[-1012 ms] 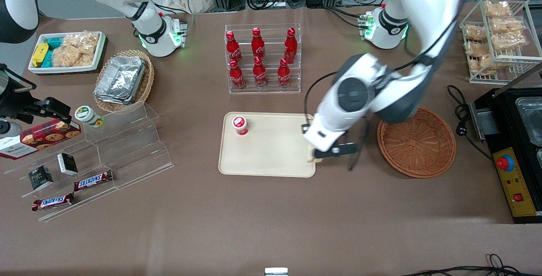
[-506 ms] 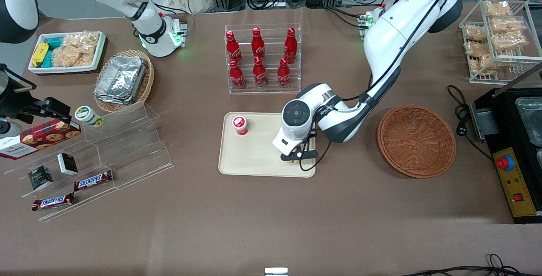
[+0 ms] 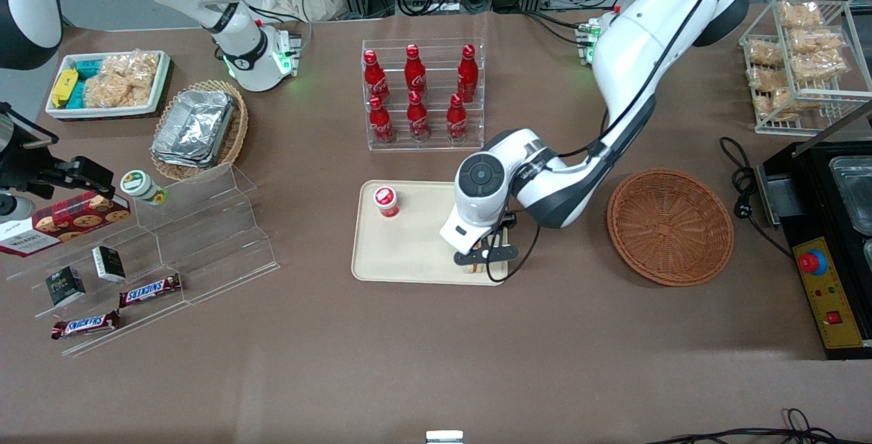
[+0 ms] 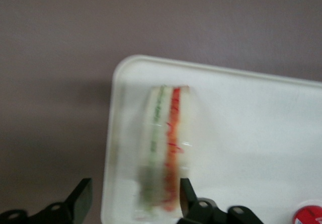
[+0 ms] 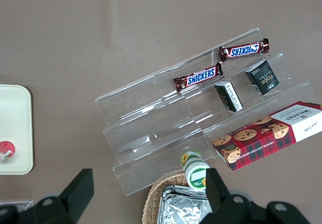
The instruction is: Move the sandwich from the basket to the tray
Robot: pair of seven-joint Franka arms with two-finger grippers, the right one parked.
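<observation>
Sandwich (image 4: 163,148) now on the tray (image 3: 415,263) corner nearest the emptied basket (image 3: 670,226); my pincer (image 3: 485,258) spread around it, only retreat left.

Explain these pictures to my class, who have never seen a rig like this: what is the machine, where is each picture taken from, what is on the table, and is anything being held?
The machine is a white robot arm ending in a gripper, a two-fingered clamp. The front view looks down on the whole brown table. The left wrist view comes from a camera on that arm, looking past its fingers. The right wrist view comes from a second, parked arm.

On the table lie a beige tray, a round reddish woven basket with nothing in it, a rack of red bottles, and candy bars on clear steps.

The gripper is low over the tray corner nearest the basket. The sandwich lies on the tray there, between the open fingers, which do not appear to press it. A red-capped cup also stands on the tray.
</observation>
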